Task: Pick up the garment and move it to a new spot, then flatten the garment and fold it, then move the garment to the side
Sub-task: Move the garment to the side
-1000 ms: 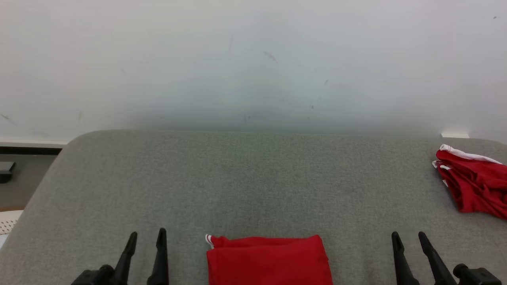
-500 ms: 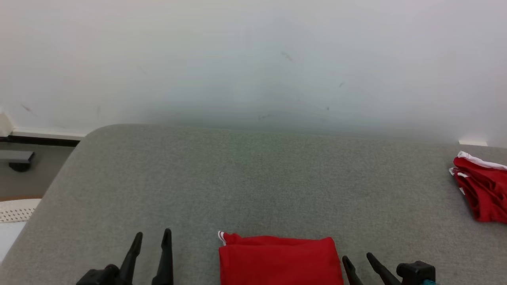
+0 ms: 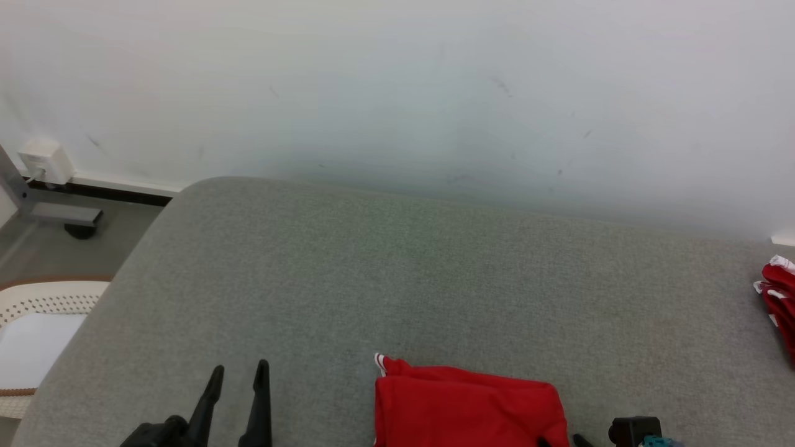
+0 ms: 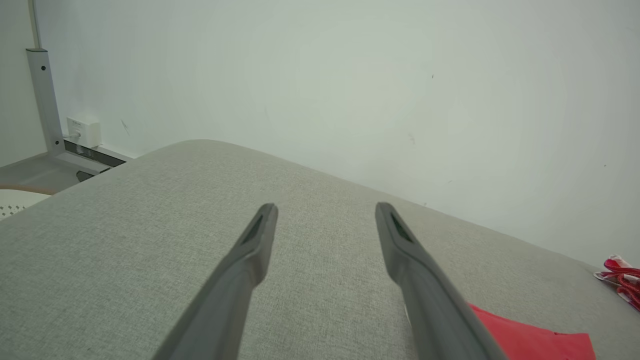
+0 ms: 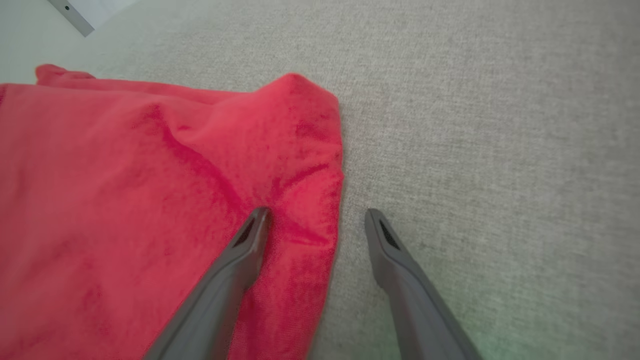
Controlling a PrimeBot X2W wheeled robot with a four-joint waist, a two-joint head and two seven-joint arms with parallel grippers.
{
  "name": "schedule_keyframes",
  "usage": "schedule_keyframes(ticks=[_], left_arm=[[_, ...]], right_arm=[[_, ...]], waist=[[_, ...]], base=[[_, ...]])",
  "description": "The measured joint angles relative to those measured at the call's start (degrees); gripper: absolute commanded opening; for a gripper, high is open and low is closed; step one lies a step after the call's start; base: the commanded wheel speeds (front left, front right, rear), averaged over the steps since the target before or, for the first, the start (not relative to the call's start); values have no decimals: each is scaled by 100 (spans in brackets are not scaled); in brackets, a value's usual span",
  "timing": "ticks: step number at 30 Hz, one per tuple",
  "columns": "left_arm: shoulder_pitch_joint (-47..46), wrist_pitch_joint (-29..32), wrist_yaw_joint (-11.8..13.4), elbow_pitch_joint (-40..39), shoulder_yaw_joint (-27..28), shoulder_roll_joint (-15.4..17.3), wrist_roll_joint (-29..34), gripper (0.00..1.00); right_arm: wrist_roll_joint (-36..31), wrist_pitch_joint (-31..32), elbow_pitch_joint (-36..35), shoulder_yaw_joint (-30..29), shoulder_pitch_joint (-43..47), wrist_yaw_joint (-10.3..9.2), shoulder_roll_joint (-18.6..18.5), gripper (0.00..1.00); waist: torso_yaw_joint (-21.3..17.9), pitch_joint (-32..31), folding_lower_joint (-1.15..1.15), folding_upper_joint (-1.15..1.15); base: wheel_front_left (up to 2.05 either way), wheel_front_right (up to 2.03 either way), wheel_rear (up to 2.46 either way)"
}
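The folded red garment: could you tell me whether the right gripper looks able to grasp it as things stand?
Probably yes: the right gripper is open and straddles the edge of the garment, one finger over cloth, the other over bare grey surface.

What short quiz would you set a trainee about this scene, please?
1. True or false: the left gripper is shut on the folded red garment.
2. How does the right gripper stand? A) open, one finger over the garment's edge and the other over the grey surface; B) shut on the garment; C) open over a white basket.
3. What lies at the far right edge of the surface in the head view?
Key: 1, false: it is open over bare surface. 2, A. 3, a second red garment with white trim.
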Motion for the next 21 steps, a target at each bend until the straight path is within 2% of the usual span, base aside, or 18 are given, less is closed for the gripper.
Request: schedule_keyframes(ticks=[4,5,6,7,8,9,21], left_arm=[[0,0,-9,21,8,0,-8,100],[0,0,-10,27,13,0,-8,100],[0,0,-24,32,14,0,-8,100],[0,0,-24,36,22,0,-8,100],[-1,0,-24,37,24,0,-8,100],[-1,0,-25,38,23,-1,-8,100],[-16,0,-26,16,-5,0,29,100]], right_arm=[[105,143,297,-14,-143,9,15,100],[193,183,307,29,-163,8,14,87],[332,201,305,85,-170,8,2,47],[453,227,303,154,-183,8,-15,33],[512,237,305,197,-195,2,-23,13],[536,234,328,213,-213,-2,-26,0],[636,-320,390,244,-612,7,40,0]], waist=[[88,18,0,0],[105,21,0,0],[120,25,0,0],[130,31,0,0],[137,35,0,0],[141,35,0,0],[32,-12,0,0]], base=[[0,0,0],[0,0,0],[0,0,0],[0,0,0],[0,0,0],[0,0,0],[0,0,0]])
